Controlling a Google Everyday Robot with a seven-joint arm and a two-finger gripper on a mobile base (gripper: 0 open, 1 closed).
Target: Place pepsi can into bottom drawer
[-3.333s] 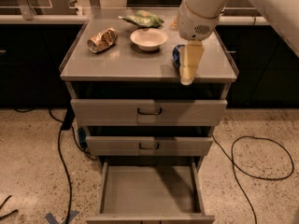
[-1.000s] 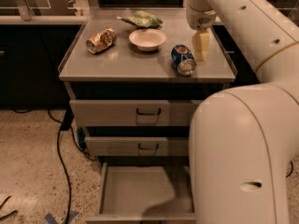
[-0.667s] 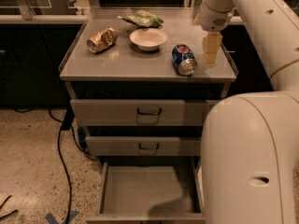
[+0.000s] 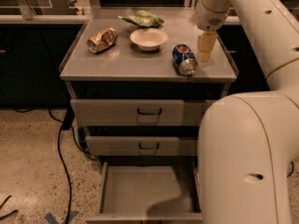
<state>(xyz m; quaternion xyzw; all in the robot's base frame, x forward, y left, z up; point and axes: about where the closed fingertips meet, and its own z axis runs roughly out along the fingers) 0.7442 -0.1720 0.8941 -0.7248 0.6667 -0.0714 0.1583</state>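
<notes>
The gripper (image 4: 205, 49) is hanging pointed down over the right side of the cabinet top (image 4: 121, 64), just right of the pepsi can (image 4: 184, 59); whether it is standing wide or narrow, I cannot tell. The pepsi can is lying on its side on that top. Further left, a white bowl (image 4: 148, 38), a green packet (image 4: 142, 19) and 1 gold-brown can (image 4: 102, 39) are resting. Below 2 closed drawer fronts (image 4: 112, 112), the bottom drawer (image 4: 135, 185) is standing pulled out.

No lettering or number can be read anywhere. The pepsi can (image 4: 183, 59), on its side near the front right corner of the cabinet top (image 4: 126, 65), shows only a red patch on blue. The gripper (image 4: 204, 57), just right of it, bears no legible label.
</notes>
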